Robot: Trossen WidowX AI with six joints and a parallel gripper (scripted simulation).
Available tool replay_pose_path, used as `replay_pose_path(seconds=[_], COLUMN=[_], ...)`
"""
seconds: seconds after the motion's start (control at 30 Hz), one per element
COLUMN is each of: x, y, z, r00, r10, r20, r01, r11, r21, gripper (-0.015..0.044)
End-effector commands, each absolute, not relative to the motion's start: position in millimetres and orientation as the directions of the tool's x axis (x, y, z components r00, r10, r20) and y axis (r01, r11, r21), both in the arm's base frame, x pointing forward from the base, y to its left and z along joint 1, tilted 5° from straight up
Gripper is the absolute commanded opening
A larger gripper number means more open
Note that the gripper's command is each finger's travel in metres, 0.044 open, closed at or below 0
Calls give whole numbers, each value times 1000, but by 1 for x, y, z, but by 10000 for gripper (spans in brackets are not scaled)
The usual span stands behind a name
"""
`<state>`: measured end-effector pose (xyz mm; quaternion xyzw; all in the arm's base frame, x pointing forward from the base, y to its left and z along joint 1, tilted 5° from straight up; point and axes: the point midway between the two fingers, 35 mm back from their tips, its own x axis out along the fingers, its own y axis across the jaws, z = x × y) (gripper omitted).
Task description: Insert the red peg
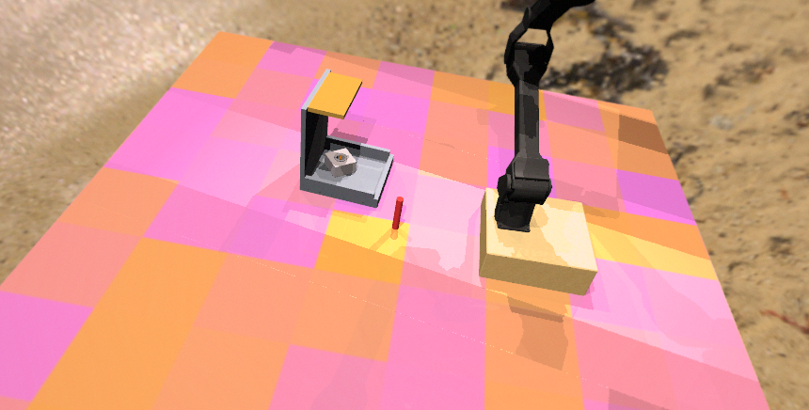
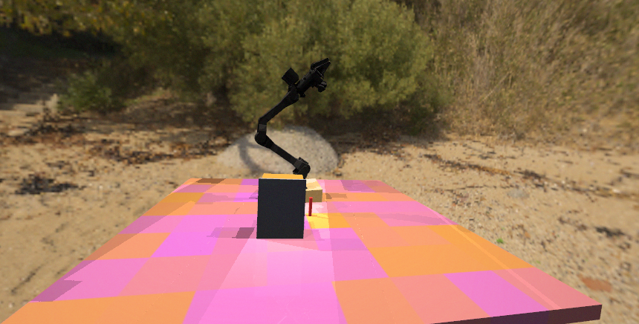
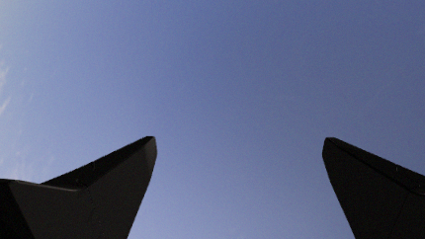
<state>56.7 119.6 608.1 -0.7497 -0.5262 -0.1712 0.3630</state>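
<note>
The red peg (image 1: pixel 398 213) (image 2: pixel 310 206) stands upright on the table, outside the grey box (image 1: pixel 338 194) (image 2: pixel 281 210) and near its open front. Inside the box, the pale block (image 1: pixel 341 167) sits turned at an angle, with a round hole (image 1: pixel 340 157) in its top. The flat orange roof (image 1: pixel 335 94) (image 2: pixel 282 175) sticks out from the back wall above the block. In the exterior view the back wall hides the block. My gripper (image 2: pixel 325 67) (image 3: pixel 239 145) is open and empty, raised high above the table and far from the peg. It is out of frame in the top view.
The arm (image 1: pixel 527 118) (image 2: pixel 279 149) rises from a pale yellow base block (image 1: pixel 531 269) (image 2: pixel 314 195) on the patchwork table (image 1: pixel 237 362) (image 2: pixel 250 299). The box has low side walls and a low front lip. The wrist view shows only sky beyond the fingers.
</note>
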Motion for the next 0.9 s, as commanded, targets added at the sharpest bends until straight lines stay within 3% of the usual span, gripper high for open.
replay_pose_path(seconds=[0.0, 0.87], x=[57, 80], y=[120, 164], z=[608, 557], r00=[388, 469], r10=[665, 717], r20=[638, 516], r01=[913, 655], r11=[-181, 109], r21=[-367, -748], gripper=[426, 440])
